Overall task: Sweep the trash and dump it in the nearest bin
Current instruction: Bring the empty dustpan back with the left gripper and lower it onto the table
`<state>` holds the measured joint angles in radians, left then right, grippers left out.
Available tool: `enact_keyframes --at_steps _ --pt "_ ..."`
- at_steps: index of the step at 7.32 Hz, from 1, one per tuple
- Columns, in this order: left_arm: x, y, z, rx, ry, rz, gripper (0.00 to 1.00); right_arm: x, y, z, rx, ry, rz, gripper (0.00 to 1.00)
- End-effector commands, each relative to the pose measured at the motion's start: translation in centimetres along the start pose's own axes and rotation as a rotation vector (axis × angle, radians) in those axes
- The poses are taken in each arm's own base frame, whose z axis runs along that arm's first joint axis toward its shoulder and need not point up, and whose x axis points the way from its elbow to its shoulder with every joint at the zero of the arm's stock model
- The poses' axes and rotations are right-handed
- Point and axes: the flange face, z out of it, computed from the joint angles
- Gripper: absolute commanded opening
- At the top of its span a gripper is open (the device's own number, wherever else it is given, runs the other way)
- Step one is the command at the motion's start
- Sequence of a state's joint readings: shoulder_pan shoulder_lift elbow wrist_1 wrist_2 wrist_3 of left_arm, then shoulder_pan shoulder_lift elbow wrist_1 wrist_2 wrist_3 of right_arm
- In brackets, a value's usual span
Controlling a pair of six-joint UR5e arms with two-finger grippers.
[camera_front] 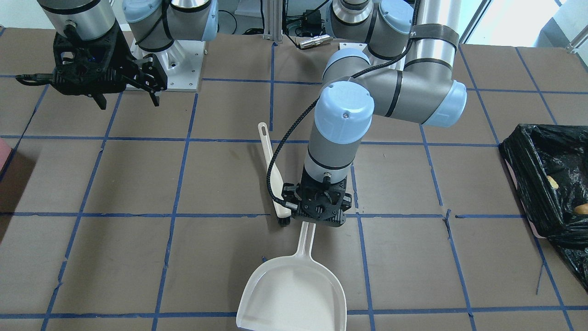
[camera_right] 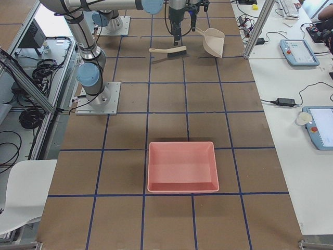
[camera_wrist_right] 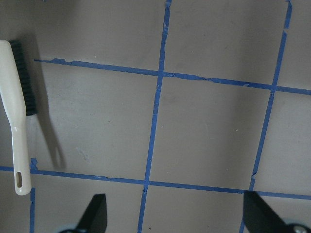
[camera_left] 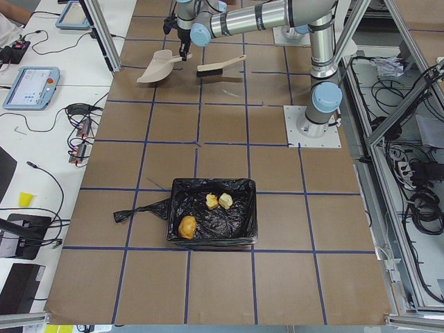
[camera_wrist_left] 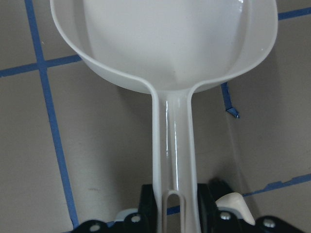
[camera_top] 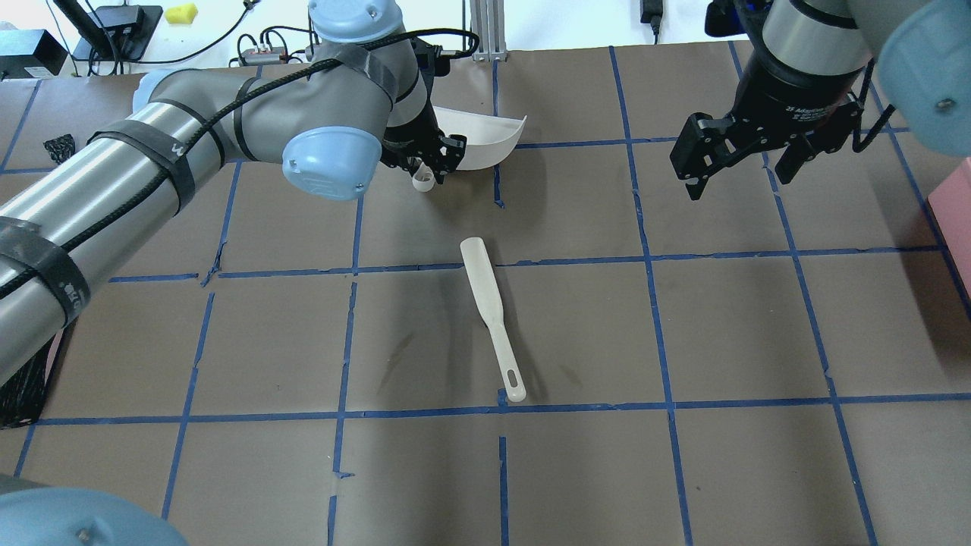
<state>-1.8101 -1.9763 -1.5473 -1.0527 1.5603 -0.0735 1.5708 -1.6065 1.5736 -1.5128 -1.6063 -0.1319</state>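
The trash lies inside the bin (camera_left: 239,215), a container lined with a black bag: a tan-orange lump (camera_left: 187,226) and two yellowish chunks (camera_left: 211,201). The bin also shows at the right edge of the front-facing view (camera_front: 523,184). My left gripper (camera_front: 317,211) is shut on the handle of the white dustpan (camera_front: 294,289), whose empty scoop shows in the left wrist view (camera_wrist_left: 165,39). A white brush (camera_top: 489,311) lies on the table, apart from both grippers. My right gripper (camera_top: 740,178) is open and empty above the table, and its view (camera_wrist_right: 180,218) shows the brush (camera_wrist_right: 17,111) at the left.
A pink tray (camera_right: 182,166) stands on the table at my right end. The brown table top (camera_top: 576,455) is marked with blue tape lines. Operators' tables with tablets and cables run along the far side (camera_right: 291,47).
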Motion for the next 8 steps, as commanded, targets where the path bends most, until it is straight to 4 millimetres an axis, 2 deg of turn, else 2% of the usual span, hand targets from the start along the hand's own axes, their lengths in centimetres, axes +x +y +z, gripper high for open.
enact_keyframes --at_steps 1,3,6,8 --pt "1.3 0.7 1.7 0.014 -0.026 -0.019 0.14 0.0 0.0 -0.1 0.004 -0.001 0.000 1.00" --pt "3.2 1.4 1.8 0.016 -0.025 -0.024 0.14 0.0 0.1 -0.2 0.004 -0.001 0.000 1.00" --pt "4.7 1.8 1.8 0.032 -0.024 -0.018 0.14 -0.1 0.3 -0.5 0.012 -0.002 0.000 1.00" --pt "6.6 1.9 3.5 0.062 -0.007 -0.017 0.14 -0.1 0.4 -0.5 0.012 -0.002 0.000 1.00"
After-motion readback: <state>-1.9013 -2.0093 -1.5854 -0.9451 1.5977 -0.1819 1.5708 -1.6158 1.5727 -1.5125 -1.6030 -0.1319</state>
